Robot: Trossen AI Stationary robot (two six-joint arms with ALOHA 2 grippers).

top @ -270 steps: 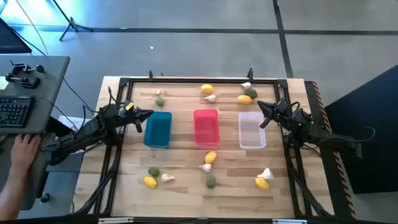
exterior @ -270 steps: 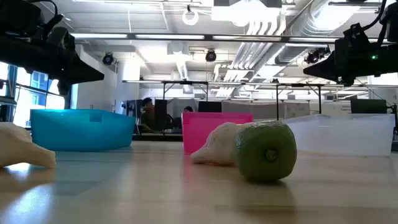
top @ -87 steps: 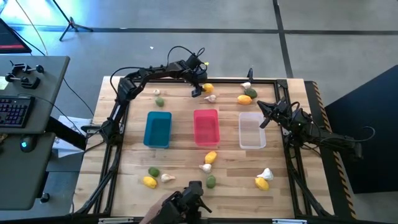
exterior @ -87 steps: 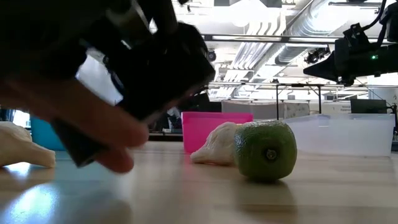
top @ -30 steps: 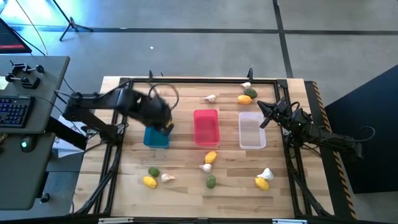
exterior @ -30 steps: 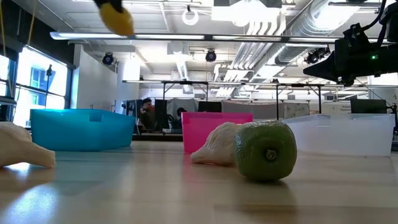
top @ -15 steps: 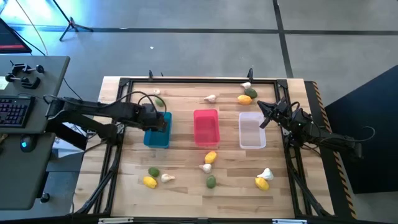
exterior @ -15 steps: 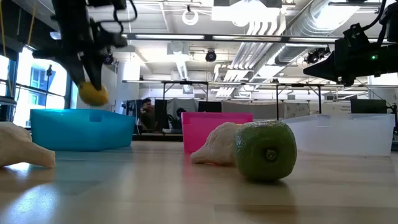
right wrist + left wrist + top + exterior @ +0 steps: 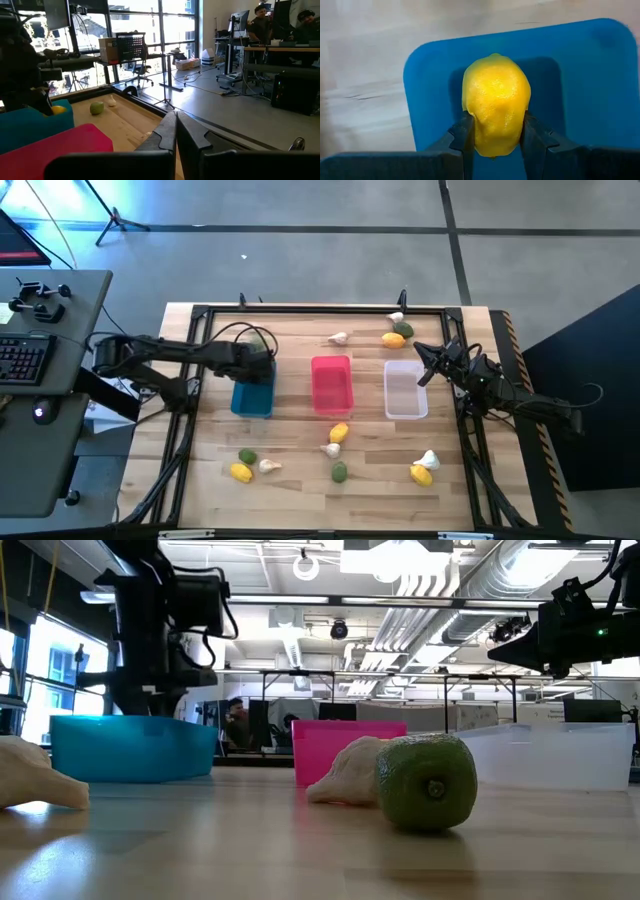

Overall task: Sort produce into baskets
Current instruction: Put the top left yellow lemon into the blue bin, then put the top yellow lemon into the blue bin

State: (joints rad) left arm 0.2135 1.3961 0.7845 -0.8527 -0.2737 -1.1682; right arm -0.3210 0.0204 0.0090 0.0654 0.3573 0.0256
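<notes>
Lemon held above the blue basket

The lemon [image 9: 496, 104] is clamped by the left tool [image 9: 262, 366] over the blue basket [image 9: 253, 398]; the right tool [image 9: 424, 366] is kept together by the desk's [image 9: 300, 480] right edge.

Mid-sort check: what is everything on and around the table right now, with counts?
Baskets: three in a row mid-table: blue basket, pink basket, white basket.
Lemons: five, yellow; held lemon over the blue basket, one far side, three near side.
Garlic bulbs: six, white; three far side, three near side.
Green fruits: four; two far side, two near side.
Keyboard: one, dark, on the side desk.
Left gripper: shut on the held lemon.
Right gripper: shut, empty, beside the white basket.
</notes>
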